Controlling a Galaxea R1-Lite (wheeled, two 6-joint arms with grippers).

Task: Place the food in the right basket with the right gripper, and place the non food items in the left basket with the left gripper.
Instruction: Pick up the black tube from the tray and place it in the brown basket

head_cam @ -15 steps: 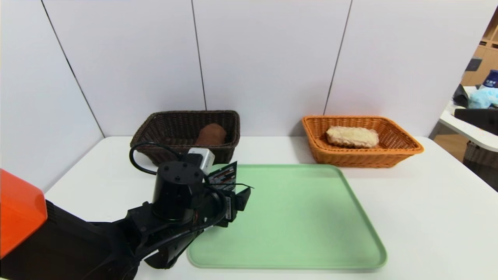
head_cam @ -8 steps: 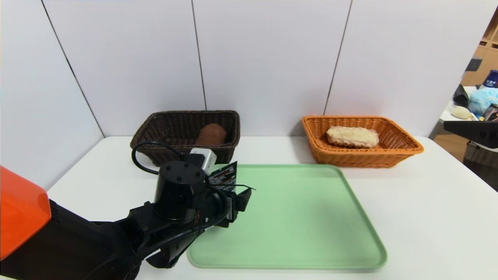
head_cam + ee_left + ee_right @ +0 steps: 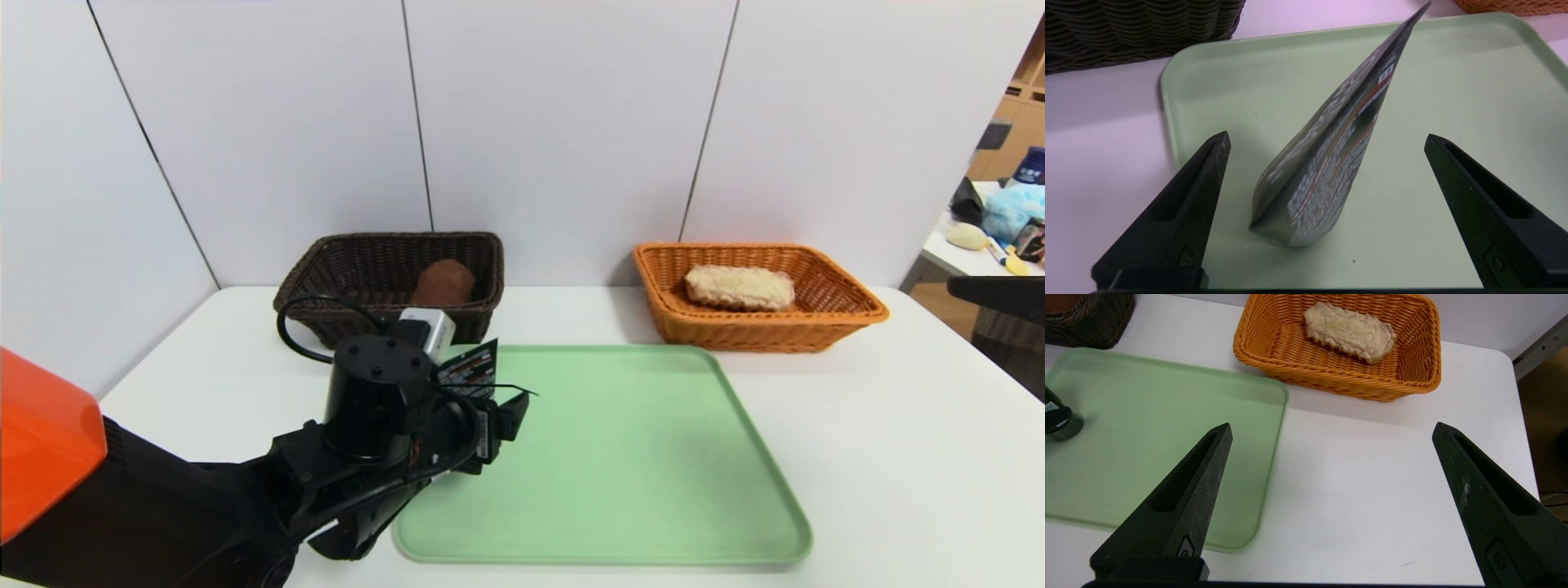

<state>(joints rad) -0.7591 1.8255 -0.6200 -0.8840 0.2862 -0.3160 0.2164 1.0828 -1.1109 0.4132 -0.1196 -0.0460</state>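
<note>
Head view shows the ridged tan loaf point(image 3: 740, 287) lying in the orange wicker basket point(image 3: 849, 314) at right, the brown rounded object point(image 3: 443, 282) in the dark woven basket point(image 3: 326, 261) upper left. Left gripper point(image 3: 1327, 141), pointed fingers apart, flanks the upright printed tube point(image 3: 1327, 171) on the smooth green tray point(image 3: 653, 490). Right gripper point(image 3: 1331, 430) hangs spread over the white table point(image 3: 1372, 498).

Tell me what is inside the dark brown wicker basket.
The dark brown wicker basket holds a brown rounded object. Its near wall hides the floor, so anything lower cannot be seen.
</note>
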